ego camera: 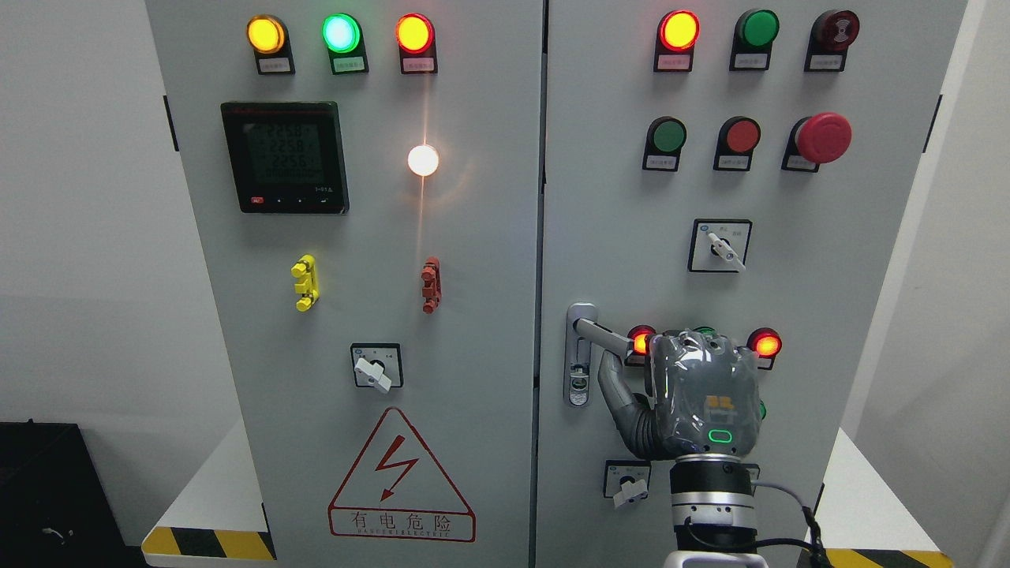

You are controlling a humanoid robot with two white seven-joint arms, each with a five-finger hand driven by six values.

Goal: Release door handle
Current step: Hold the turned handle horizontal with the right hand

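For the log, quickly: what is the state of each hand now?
Left hand: not in view.
Right hand: at the door handle; grip cannot be told.

Cabinet door (473,315): painted sheet metal, matt light grey, smooth. Door handle (588,331): bright metal, satin sheen noted. Right hand (702,394): grey glossy plastic shell under a clear wrinkled film; wrist ring (710,493) of brushed metal. Emergency stop button (823,137): smooth red plastic. Meter (285,157): black plastic bezel, glossy screen. Warning label (402,480): flat printed sticker.

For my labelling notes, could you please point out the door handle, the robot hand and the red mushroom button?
door handle (597,331), head view, lever bar.
robot hand (705,398), head view, back shell.
red mushroom button (823,137), head view, cap.
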